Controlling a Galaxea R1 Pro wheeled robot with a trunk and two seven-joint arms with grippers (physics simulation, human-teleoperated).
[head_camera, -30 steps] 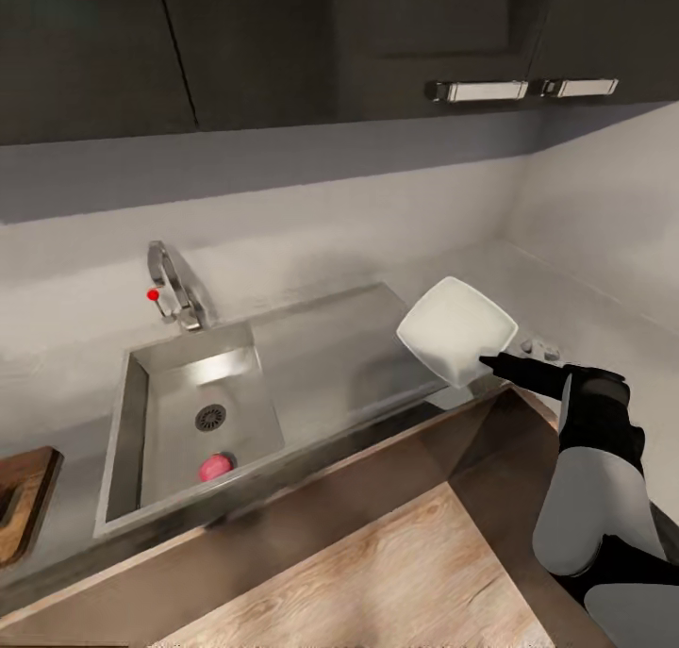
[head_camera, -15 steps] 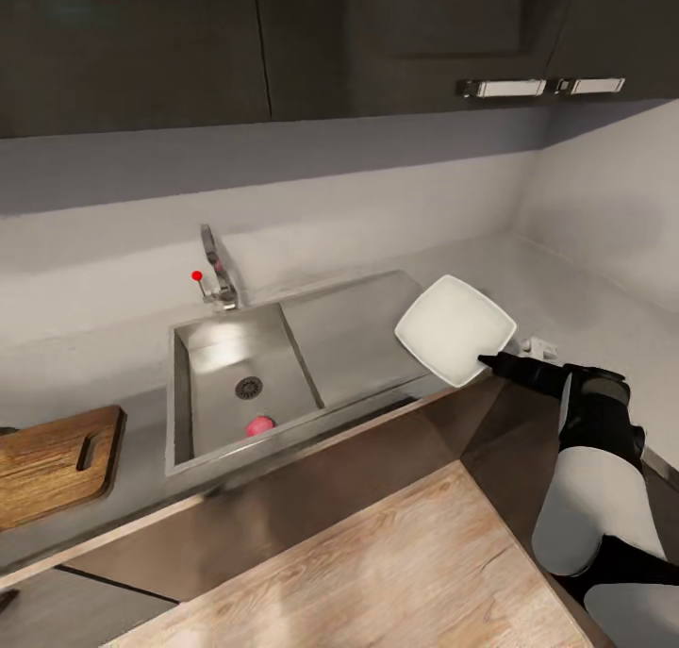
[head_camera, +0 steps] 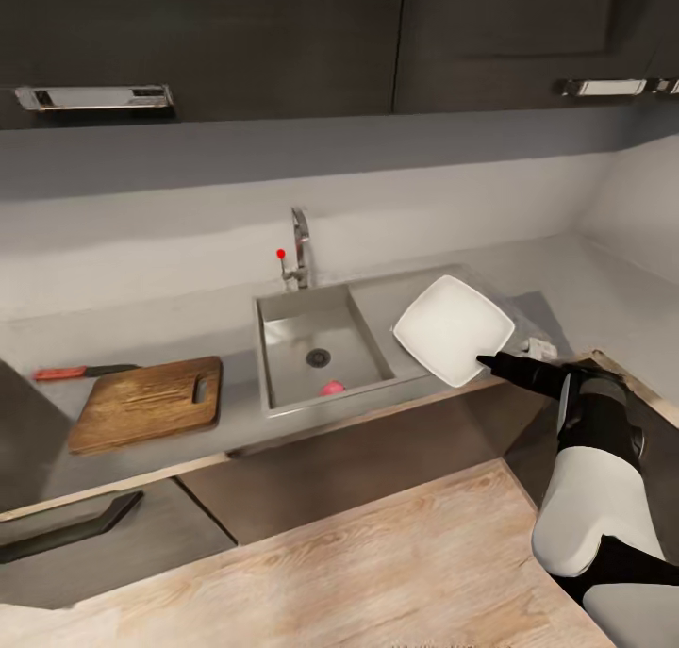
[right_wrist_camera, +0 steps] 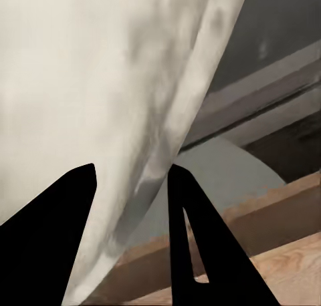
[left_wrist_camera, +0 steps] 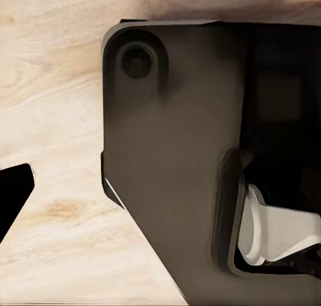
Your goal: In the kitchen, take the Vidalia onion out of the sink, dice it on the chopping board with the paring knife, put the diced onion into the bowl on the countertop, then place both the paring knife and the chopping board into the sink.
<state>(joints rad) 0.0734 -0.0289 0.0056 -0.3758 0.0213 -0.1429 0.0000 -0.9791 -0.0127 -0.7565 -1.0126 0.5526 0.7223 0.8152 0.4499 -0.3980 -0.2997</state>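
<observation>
Gripping the white bowl (head_camera: 454, 328) by its near rim, the right claw (head_camera: 489, 360) holds it tilted above the grey tabletop (head_camera: 566, 290), just right of the sink (head_camera: 321, 348). In the right wrist view, the two dark fingers (right_wrist_camera: 63, 232) pinch the bowl's edge (right_wrist_camera: 100, 105) between them. The pink Vidalia onion (head_camera: 332, 388) lies inside the steel basin, near its front wall and close to the round drain (head_camera: 318, 357). A chrome faucet (head_camera: 300, 242) with a red knob stands behind the basin. Just to the left of the sink, the brown chopping board (head_camera: 148, 403) lies flat on the tabletop, its slot handle toward the sink. The red-handled paring knife (head_camera: 83, 372) lies just behind the board's far left corner. Dark wall cabinets (head_camera: 283, 35) hang overhead. A fingertip of the left claw (left_wrist_camera: 12, 198) shows over pale wood flooring (left_wrist_camera: 53, 119) in the left wrist view; whether that claw is spread or pressed together cannot be told.
</observation>
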